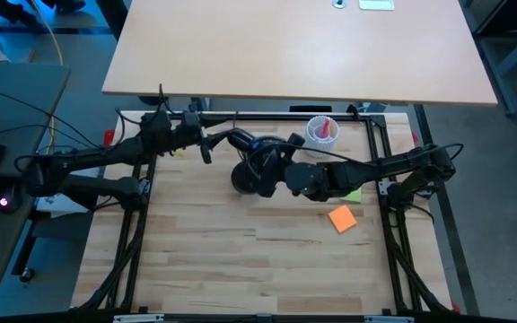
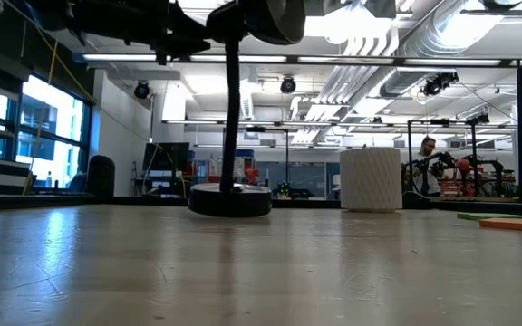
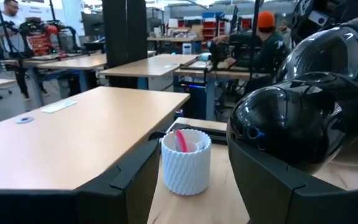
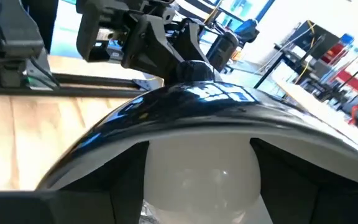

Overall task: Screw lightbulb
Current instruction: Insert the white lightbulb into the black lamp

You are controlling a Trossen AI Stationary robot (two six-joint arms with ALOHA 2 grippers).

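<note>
The right gripper (image 4: 194,205) pinches the lightbulb (image 4: 197,171), its white globe tucked under the glossy black shade of the desk lamp (image 1: 257,166) near the table's far middle. The left gripper (image 1: 206,146), fingers spread, hovers at the lamp's neck. No writing can be read. Just beside the lamp, a ribbed white cup (image 3: 186,160) holds a red item (image 3: 181,140).

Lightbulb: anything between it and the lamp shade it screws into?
Nothing visible. In the right wrist view the lightbulb sits between the right hand's fingers, right at the black lamp shade, whose rim arches over it. The socket itself is hidden.
</note>
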